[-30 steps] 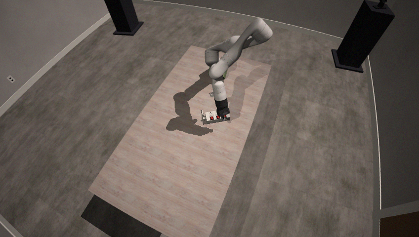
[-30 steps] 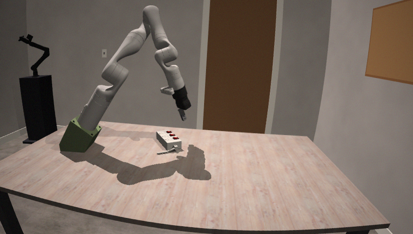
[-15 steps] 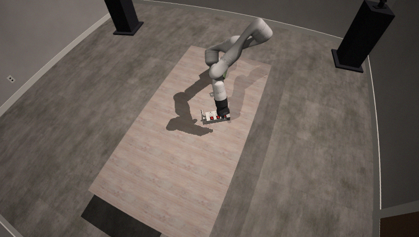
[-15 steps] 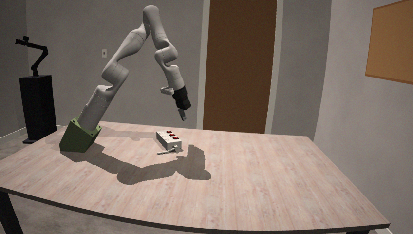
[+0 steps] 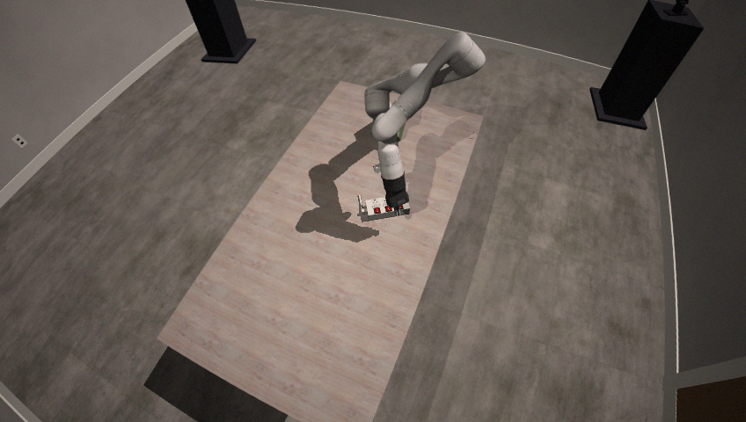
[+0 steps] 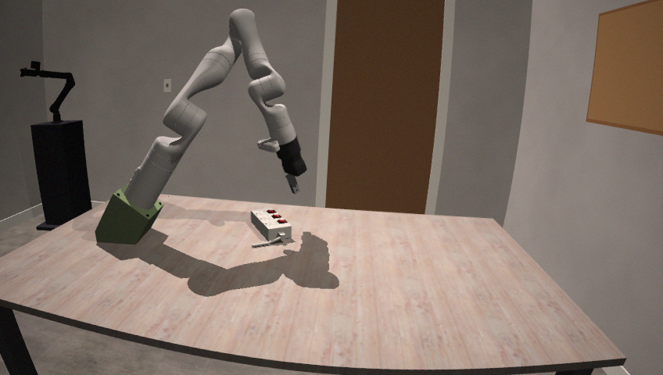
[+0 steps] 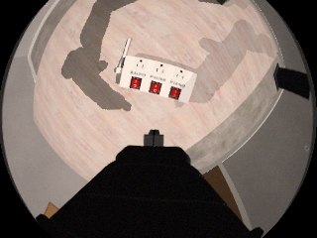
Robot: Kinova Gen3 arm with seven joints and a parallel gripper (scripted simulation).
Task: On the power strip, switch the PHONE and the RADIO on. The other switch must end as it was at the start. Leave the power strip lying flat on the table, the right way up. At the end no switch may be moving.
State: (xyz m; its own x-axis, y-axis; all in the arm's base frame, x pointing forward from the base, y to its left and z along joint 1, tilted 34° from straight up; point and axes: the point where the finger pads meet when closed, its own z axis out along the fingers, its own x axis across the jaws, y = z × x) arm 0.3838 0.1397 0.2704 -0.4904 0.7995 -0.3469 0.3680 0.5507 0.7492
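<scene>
A white power strip [image 6: 270,223] lies flat on the wooden table, the right way up, with three red rocker switches [image 6: 275,215] in a row along its top. It also shows in the top view [image 5: 383,207] and in the wrist view [image 7: 157,81]. A short grey cable stub [image 6: 267,242] sticks out from its near end. My gripper [image 6: 292,184] is shut and empty. It hangs well above the table, over the strip's far side, and touches nothing. In the wrist view its black body and the fingertips show. The switch labels are too small to read.
The arm's green base [image 6: 127,219] stands on the table at the back left. Black camera stands [image 6: 60,172] are on the floor beyond the table. A brown door [image 6: 383,101] is behind.
</scene>
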